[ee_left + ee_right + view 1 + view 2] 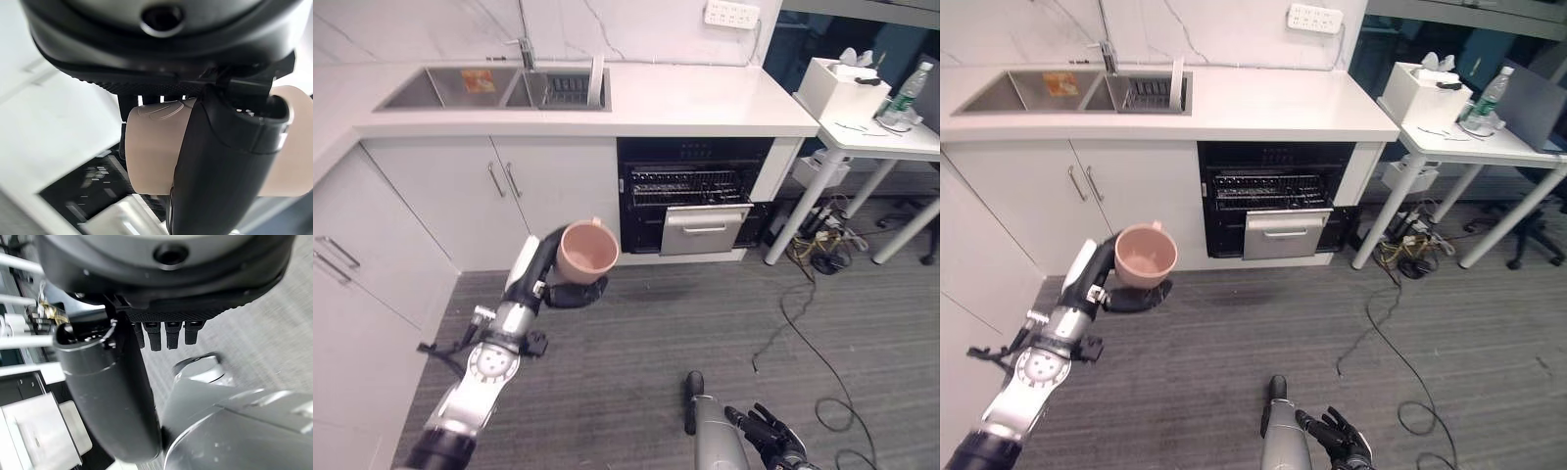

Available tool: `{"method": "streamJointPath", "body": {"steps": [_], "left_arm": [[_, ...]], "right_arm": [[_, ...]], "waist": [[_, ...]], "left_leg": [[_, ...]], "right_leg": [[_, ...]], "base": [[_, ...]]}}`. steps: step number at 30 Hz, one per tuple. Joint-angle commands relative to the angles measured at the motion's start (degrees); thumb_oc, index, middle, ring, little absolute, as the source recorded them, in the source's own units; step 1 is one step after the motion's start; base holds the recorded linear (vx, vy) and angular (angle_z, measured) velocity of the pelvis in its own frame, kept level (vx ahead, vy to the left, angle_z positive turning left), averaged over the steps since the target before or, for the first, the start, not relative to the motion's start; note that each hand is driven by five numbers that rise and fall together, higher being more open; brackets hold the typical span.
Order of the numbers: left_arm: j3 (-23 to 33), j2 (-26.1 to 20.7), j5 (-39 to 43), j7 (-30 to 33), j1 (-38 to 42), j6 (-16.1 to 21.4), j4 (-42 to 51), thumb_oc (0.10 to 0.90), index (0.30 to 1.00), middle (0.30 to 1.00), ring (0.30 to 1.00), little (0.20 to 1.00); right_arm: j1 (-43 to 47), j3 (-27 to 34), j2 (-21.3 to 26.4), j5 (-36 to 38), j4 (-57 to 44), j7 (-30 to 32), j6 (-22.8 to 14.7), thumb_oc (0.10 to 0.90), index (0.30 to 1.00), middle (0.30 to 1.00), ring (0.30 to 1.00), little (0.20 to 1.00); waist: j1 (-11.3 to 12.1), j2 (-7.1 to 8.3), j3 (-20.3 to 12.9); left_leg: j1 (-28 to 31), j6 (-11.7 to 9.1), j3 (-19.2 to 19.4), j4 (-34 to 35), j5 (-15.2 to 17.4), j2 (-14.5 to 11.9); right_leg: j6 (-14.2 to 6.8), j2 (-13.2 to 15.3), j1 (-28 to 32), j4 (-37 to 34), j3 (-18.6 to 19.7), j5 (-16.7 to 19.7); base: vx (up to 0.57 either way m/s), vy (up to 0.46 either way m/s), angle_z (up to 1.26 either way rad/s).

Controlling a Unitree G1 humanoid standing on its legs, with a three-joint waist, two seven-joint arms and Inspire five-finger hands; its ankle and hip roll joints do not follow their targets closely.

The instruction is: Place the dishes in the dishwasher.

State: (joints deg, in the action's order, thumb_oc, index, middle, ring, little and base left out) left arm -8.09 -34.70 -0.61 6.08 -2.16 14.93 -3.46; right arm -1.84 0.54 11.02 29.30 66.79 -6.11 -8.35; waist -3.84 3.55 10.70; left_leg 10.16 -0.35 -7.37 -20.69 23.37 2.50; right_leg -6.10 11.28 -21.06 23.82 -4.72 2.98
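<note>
Nearest the camera, the right hand [766,431] hung low over the grey floor [705,333], fingers spread open and holding nothing. Further out, the left hand [570,290] gripped a pink cup [586,252], with thumb and fingers wrapped round its body as the left wrist view showed. The cup was held in the air above the floor, well short of the dishwasher [690,196]. It was held roughly upright, its mouth facing up and its handle on the far side. Beyond it the dishwasher stood open under the surface [705,98], its wire rack [685,184] visible and a lower drawer [705,228] pulled out. By my reading the cup was picked up but not yet loaded; carrying it across and setting it in the rack remained. At the surface's far left lay the sink [489,88].
</note>
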Motion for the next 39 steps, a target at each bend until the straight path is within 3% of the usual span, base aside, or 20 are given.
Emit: {"method": "streamJointPath", "body": {"steps": [1,2,3,4,6,7,9,12,14,17,19,20,22,24,26,27,31,33,36,39], "left_arm": [[5.8,0.9,-0.6,4.0,6.9,5.3,11.4,0.400,0.300,0.300,0.300,0.300],[6.0,0.9,-0.6,3.9,6.6,5.1,11.8,0.400,0.300,0.300,0.300,0.300],[6.8,1.2,-1.0,3.6,5.9,4.5,13.3,0.400,0.300,0.300,0.300,0.300],[7.2,1.4,-0.8,3.5,5.5,4.0,14.2,0.400,0.300,0.300,0.300,0.300],[7.6,1.1,0.7,2.4,5.5,3.4,15.1,0.400,0.300,0.300,0.300,0.300],[7.7,0.8,1.4,1.8,5.7,3.4,15.0,0.400,0.300,0.300,0.300,0.300],[7.3,0.3,1.8,1.5,6.8,4.2,13.3,0.400,0.300,0.300,0.300,0.300],[7.5,-0.1,1.6,2.2,6.9,4.8,12.3,0.400,0.300,0.300,0.300,0.300],[7.3,-0.2,1.8,2.3,7.1,4.8,12.1,0.400,0.300,0.300,0.300,0.300],[6.3,0.8,1.0,2.5,8.1,5.6,11.2,0.400,0.300,0.300,0.300,0.300],[6.2,1.6,0.8,2.7,8.6,7.0,9.9,0.400,0.300,0.300,0.300,0.300],[6.5,2.1,0.4,3.6,7.6,6.7,10.0,0.400,0.300,0.300,0.300,0.300],[7.0,1.9,1.1,3.3,7.2,7.1,9.7,0.400,0.300,0.300,0.300,0.300],[6.8,1.3,0.8,3.2,7.5,6.8,9.7,0.400,0.300,0.300,0.300,0.300],[6.7,1.0,0.9,3.5,7.7,6.6,9.7,0.400,0.300,0.300,0.300,0.300],[6.6,0.0,1.3,4.0,7.8,6.4,9.5,0.400,0.300,0.300,0.300,0.300],[6.5,-0.9,1.6,4.1,8.6,6.3,10.3,0.400,0.300,0.300,0.300,0.300],[5.9,-1.3,1.4,4.4,9.0,6.4,10.4,0.400,0.300,0.300,0.300,0.300],[6.0,-2.2,1.4,5.1,8.9,6.7,10.8,0.400,0.300,0.300,0.300,0.300],[7.6,-3.0,1.5,4.9,7.6,7.3,11.2,0.400,0.300,0.300,0.300,0.300]], "right_arm": [[-2.3,-4.6,3.1,-3.8,5.5,0.7,1.9,0.800,0.900,0.900,0.900,0.900],[-2.1,-4.9,3.3,-3.9,5.5,0.6,2.1,0.800,0.900,0.900,0.900,0.900],[-1.5,-5.8,4.3,-3.9,5.3,-0.2,2.1,0.800,0.900,0.900,0.900,0.900],[-1.2,-6.2,4.9,-3.9,5.2,-0.6,2.0,0.800,0.900,0.900,0.900,0.900],[-0.7,-6.5,5.9,-3.8,4.7,-0.6,1.8,0.800,0.900,0.900,0.900,0.900],[-0.8,-6.5,6.1,-3.6,4.5,-0.5,1.8,0.800,0.900,0.900,0.900,0.900],[-0.3,-6.0,6.5,-3.0,4.3,-1.4,1.8,0.800,0.900,0.900,0.900,0.900],[0.4,-6.1,5.7,-4.5,4.5,-1.9,1.8,0.800,0.900,0.900,0.900,0.900],[0.5,-6.9,5.2,-4.2,4.7,-1.1,2.2,0.800,0.900,0.900,0.900,0.900],[0.0,-7.3,4.4,-3.7,5.2,0.2,1.9,0.800,0.900,0.900,0.900,0.900],[-0.2,-7.5,3.8,-4.1,5.5,1.3,1.2,0.800,0.900,0.900,0.900,0.900],[-0.1,-7.2,3.4,-4.8,5.4,1.7,1.0,0.800,0.900,0.900,0.900,0.900],[-0.3,-7.3,3.0,-5.1,4.9,1.9,0.5,0.800,0.900,0.900,0.900,0.900],[-0.6,-7.5,2.6,-6.4,3.8,2.3,0.0,0.800,0.900,0.900,0.900,0.900],[-0.8,-7.4,2.5,-7.0,3.3,2.2,-0.2,0.800,0.900,0.900,0.900,0.900],[-0.8,-7.9,1.9,-7.2,2.6,2.5,-0.4,0.800,0.900,0.900,0.900,0.900],[-0.2,-9.1,1.5,-7.2,1.8,2.3,-0.9,0.800,0.900,0.900,0.900,0.900],[0.0,-9.4,1.7,-6.2,1.9,2.1,-1.2,0.800,0.900,0.900,0.900,0.900],[0.2,-9.4,2.1,-7.8,2.2,0.3,-1.5,0.800,0.900,0.900,0.900,0.900],[0.9,-10.0,1.9,-11.1,1.9,-1.4,-1.2,0.800,0.900,0.900,0.900,0.900]], "waist": [[-1.3,-3.64,-3.6],[-1.1,-4.02,-3.9],[-0.4,-3.83,-4.1],[0.1,-3.51,-3.8],[1.9,-1.66,-2.9],[2.2,-1.47,-2.7],[4.0,-2.30,-2.0],[5.4,-3.66,-1.8],[6.5,-4.32,-1.6],[7.2,-5.09,-1.5],[6.9,-4.94,-2.3],[7.6,-5.35,-3.2],[8.1,-5.78,-3.8],[7.6,-7.15,-4.0],[7.1,-7.77,-3.6],[6.4,-8.52,-3.0],[6.4,-8.11,-2.8],[5.7,-7.04,-2.6],[5.4,-4.84,-3.1],[6.0,-3.77,-3.5]], "left_leg": [[4.2,0.8,3.2,3.5,-12.1,-1.2],[5.4,0.2,3.8,3.5,-14.6,-2.1],[5.9,-2.0,5.4,1.3,-22.9,-3.2],[3.5,-3.2,6.5,-4.8,-26.6,-3.8],[-7.8,-4.9,8.6,-20.3,-31.9,-5.4],[-10.4,-4.9,8.8,-22.4,-32.5,-6.0],[-18.4,-2.8,9.5,-19.0,-30.3,-1.8],[-17.7,-1.6,13.2,-2.5,-30.0,-0.7],[-19.2,-1.5,13.5,3.5,-31.5,0.3],[-24.7,-2.0,17.7,3.5,-33.0,-0.3],[-24.9,-0.5,22.6,3.5,-29.4,-1.9],[-24.4,0.9,22.8,3.5,-25.9,-1.4],[-23.5,2.0,23.2,3.5,-23.6,-2.0],[-21.4,3.5,21.4,3.5,-21.0,-2.6],[-20.5,4.0,20.6,3.5,-20.3,-2.8],[-18.9,4.6,17.8,3.5,-19.1,-3.2],[-17.1,3.2,14.2,3.5,-18.2,-3.5],[-16.2,2.2,11.6,3.5,-17.6,-3.1],[-16.0,1.3,9.4,3.5,-16.3,-2.3],[-15.7,0.0,8.5,3.5,-15.0,-4.3]], "right_leg": [[-1.1,-2.7,6.0,-6.6,-1.9,3.5],[-0.9,-3.4,6.7,-6.6,-2.2,2.4],[0.5,-4.3,8.6,-6.6,-2.5,0.5],[1.6,-4.8,10.4,-6.6,-2.4,-0.7],[4.1,-4.2,14.0,-6.6,-2.6,-2.8],[4.5,-4.1,14.7,-6.6,-2.9,-3.2],[4.7,-5.9,17.9,-6.6,-2.2,-5.5],[4.2,-9.1,19.8,-6.6,-1.0,-8.2],[4.0,-10.2,20.8,-6.6,-0.2,-9.0],[4.3,-11.0,22.6,-6.6,-1.1,-10.2],[4.2,-10.2,23.1,-6.6,-3.0,-10.9],[3.6,-10.1,24.8,-6.6,-4.3,-12.0],[3.0,-10.3,27.0,-6.6,-6.3,-12.5],[1.2,-11.2,28.3,-4.8,-8.9,-6.8],[0.4,-11.2,26.3,-0.1,-9.3,-5.6],[-0.5,-10.0,21.9,7.1,-8.1,-5.1],[-1.4,-5.1,20.7,-0.2,-7.8,-4.5],[-2.2,-2.3,20.4,-6.6,-5.2,-3.3],[-4.1,1.9,15.7,-6.6,0.5,-2.8],[-5.9,3.7,13.7,-6.6,2.4,-2.2]], "base": [[0.39,-0.256,0.12],[0.46,-0.334,-0.17],[0.34,-0.257,-0.39],[0.38,-0.358,-0.30],[0.24,-0.322,-0.21],[0.21,-0.242,-0.10],[0.29,-0.108,-0.04],[0.32,0.006,-0.40],[0.29,0.055,-0.42],[0.25,0.068,-0.12],[0.24,0.158,0.01],[0.28,0.162,-0.02],[0.21,0.080,-0.22],[0.17,0.062,-0.26],[0.09,0.029,0.12],[0.09,-0.059,0.07],[0.03,-0.208,0.32],[0.03,-0.373,0.42],[0.03,-0.387,0.80],[0.01,-0.395,0.27]]}}
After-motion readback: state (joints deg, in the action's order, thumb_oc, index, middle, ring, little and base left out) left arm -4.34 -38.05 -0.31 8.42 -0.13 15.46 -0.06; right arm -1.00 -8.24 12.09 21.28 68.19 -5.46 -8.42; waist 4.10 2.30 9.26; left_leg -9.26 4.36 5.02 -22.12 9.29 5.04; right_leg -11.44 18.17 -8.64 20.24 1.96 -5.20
